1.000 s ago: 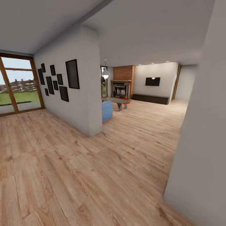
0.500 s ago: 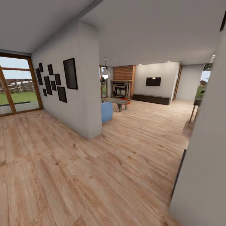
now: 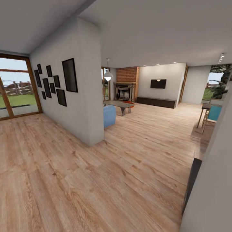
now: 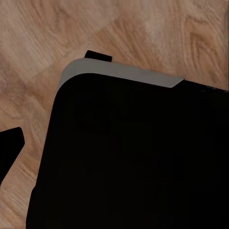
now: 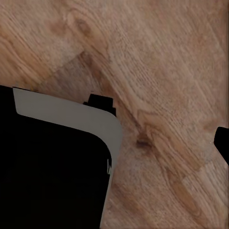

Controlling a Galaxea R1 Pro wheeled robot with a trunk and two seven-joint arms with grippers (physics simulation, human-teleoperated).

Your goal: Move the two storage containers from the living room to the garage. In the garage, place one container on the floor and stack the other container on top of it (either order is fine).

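Head view looked along a light wood-plank floor (image 3: 106, 180) toward the living room, where a brick fireplace (image 3: 126, 87), a low coffee table (image 3: 118, 104) and the end of a blue sofa (image 3: 109, 116) stood past the corner of a white partition wall (image 3: 85, 96) hung with dark picture frames (image 3: 69, 75). A small orange-red patch (image 3: 129, 104) showed just beside the table, low by the fireplace; it was likely one of the storage containers, too small to tell apart, and well away from the robot. Left wrist view looked down on planks and the dark robot base (image 4: 129, 157); I judged the arm hung tucked for driving, and whether its fingers were apart or together could not be told. Right wrist view gave the same downward look at planks (image 5: 157, 95) and the base's rounded corner (image 5: 71, 119); its fingers' state could not be told either.
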